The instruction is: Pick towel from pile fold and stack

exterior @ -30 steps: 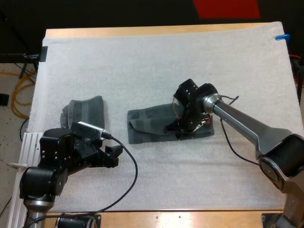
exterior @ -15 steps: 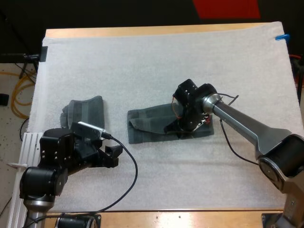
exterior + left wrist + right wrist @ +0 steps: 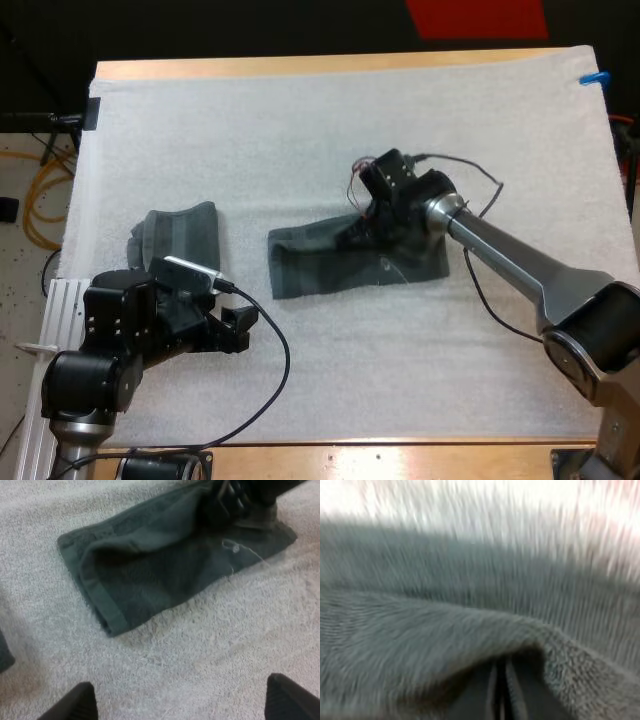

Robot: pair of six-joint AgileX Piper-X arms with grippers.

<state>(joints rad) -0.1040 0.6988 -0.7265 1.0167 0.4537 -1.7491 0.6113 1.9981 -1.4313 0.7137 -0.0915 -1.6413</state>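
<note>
The half-folded towel [image 3: 320, 265] lies in the middle of the white mat [image 3: 300, 130] on the bench [image 3: 330, 64]. The right jaws sit near its far edge, pinching a raised fold of the cloth; the right wrist view shows terry bunched close round them. The left jaws stand spread and clear of anything, high near the front of the mat, with the crumpled towel [image 3: 180, 235] just beside the left arm. The step in hand looks like carrying that pinched edge over to make the next fold. To do it well, I judge the right arm should lift only enough for the layer to clear the cloth beneath. It should then draw the layer across in a flat arc toward the far edge so the hems meet — a high or hurried pull would likely drag the whole towel and skew it. The rolled end nearest the left arm wants flattening, and the left jaws are free to pin it. Release only once the layer lies flat.
</note>
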